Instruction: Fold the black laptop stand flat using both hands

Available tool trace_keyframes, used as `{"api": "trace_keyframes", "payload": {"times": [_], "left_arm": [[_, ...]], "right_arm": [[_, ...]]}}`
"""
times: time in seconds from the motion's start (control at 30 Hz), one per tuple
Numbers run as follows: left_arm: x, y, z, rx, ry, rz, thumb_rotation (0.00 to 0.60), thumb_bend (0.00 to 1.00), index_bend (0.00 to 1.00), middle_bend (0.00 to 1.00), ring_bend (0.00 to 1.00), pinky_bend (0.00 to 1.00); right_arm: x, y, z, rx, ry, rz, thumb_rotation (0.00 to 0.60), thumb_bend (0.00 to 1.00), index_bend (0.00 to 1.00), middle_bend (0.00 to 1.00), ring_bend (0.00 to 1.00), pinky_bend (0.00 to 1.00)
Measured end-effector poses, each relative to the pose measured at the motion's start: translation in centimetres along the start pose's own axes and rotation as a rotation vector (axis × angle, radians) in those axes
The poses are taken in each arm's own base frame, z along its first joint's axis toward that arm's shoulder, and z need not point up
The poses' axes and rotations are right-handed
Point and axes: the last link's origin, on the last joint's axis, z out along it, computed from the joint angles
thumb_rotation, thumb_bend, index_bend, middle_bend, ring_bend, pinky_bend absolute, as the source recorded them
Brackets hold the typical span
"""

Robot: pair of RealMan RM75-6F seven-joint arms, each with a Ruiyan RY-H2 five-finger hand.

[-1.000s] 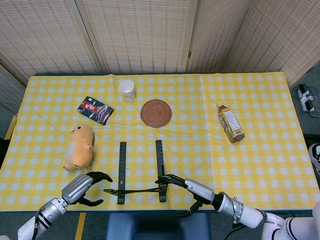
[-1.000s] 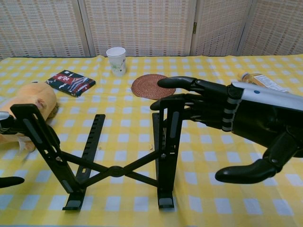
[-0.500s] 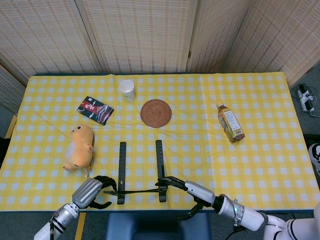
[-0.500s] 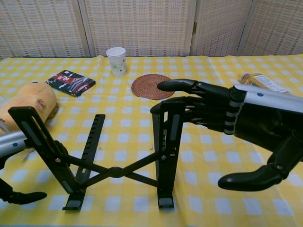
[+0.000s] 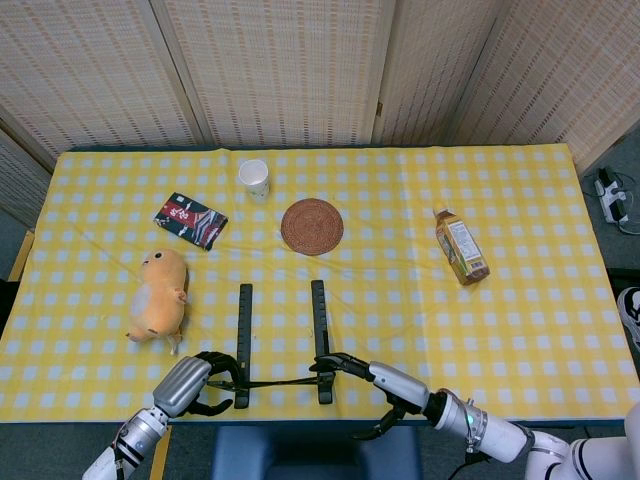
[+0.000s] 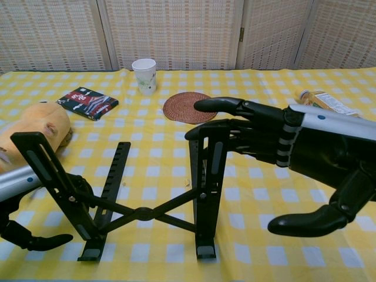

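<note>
The black laptop stand (image 5: 280, 345) stands unfolded near the table's front edge, its two rails pointing away from me. In the chest view its left upright (image 6: 44, 170) and right upright (image 6: 208, 158) rise from the crossed struts (image 6: 144, 212). My left hand (image 6: 26, 202) sits at the left upright, fingers curled behind it and thumb spread low in front. My right hand (image 6: 276, 147) lays its fingers against the top of the right upright, thumb hanging apart below. The head view shows the left hand (image 5: 195, 380) and right hand (image 5: 365, 372) flanking the stand.
An orange plush toy (image 5: 160, 292) lies just left of the stand. Farther back are a dark snack packet (image 5: 190, 220), a paper cup (image 5: 254, 178) and a round woven coaster (image 5: 312, 226). A drink bottle (image 5: 461, 246) lies to the right.
My left hand has moved right along the front edge until its fingers reach the stand's left upright. The right hand and the stand have barely moved.
</note>
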Motion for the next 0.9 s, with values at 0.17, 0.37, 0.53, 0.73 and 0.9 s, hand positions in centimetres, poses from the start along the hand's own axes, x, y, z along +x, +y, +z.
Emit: {"api": "trace_keyframes", "payload": {"times": [0.17,0.37,0.53,0.73,0.9], "left_arm": [[-0.3,0.3,0.4,-0.001,0.006,-0.027,0.600,0.37,0.52,0.41,0.34,0.34],[-0.7,0.5,0.6,-0.002,0.006,-0.038,0.600,0.40,0.53,0.41,0.34,0.34],[-0.9,0.4,0.8,0.004,0.007,-0.041,0.600,0.44,0.54,0.41,0.34,0.34],[-1.1,0.4,0.8,0.006,0.013,-0.047,0.600,0.48,0.55,0.42,0.34,0.35],[-1.2,0.4,0.7,0.001,0.009,-0.037,0.600,0.49,0.57,0.42,0.34,0.35]], "right_arm": [[-0.1,-0.1,0.0,0.004,0.004,0.000,0.600,0.26,0.02,0.15,0.16,0.00],[-0.1,-0.1,-0.1,0.004,0.008,0.000,0.600,0.26,0.02,0.15,0.16,0.00],[-0.1,-0.1,-0.1,0.004,0.008,0.000,0.600,0.26,0.02,0.15,0.16,0.00],[-0.1,0.0,-0.1,0.001,0.009,0.001,0.600,0.26,0.02,0.15,0.16,0.00],[-0.2,0.0,-0.1,0.003,0.009,0.001,0.600,0.26,0.02,0.15,0.16,0.00]]}}
